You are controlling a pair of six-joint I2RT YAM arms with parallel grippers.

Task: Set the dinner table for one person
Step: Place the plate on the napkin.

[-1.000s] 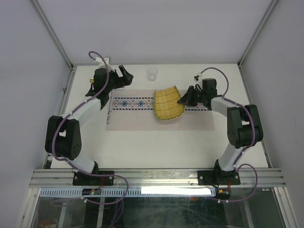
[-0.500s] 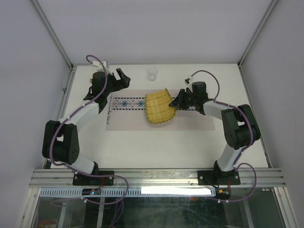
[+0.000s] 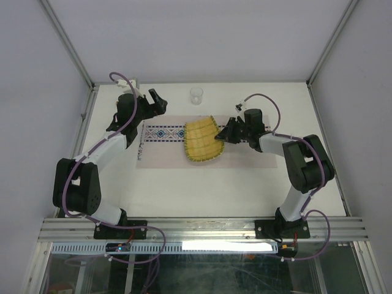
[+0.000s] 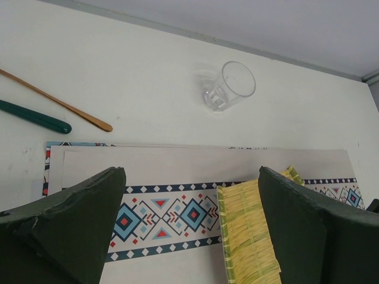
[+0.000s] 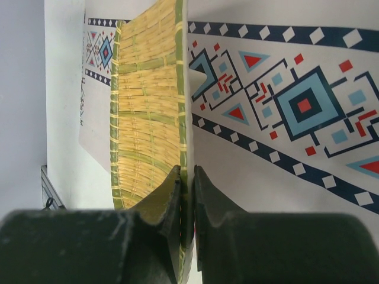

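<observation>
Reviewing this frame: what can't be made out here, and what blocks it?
- Left wrist: wooden stick and green handle run off the left edge; their other ends are unseen.
- Left wrist: woven tray cut off by the bottom edge and a finger of the left gripper.
- Right wrist: right gripper covers the tray's pinched rim; whether the tray touches the placemat is unclear.

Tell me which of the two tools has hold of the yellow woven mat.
The right tool: it is shut on the rim of the yellow woven mat. The left tool stands wide open, holding nothing.
</observation>
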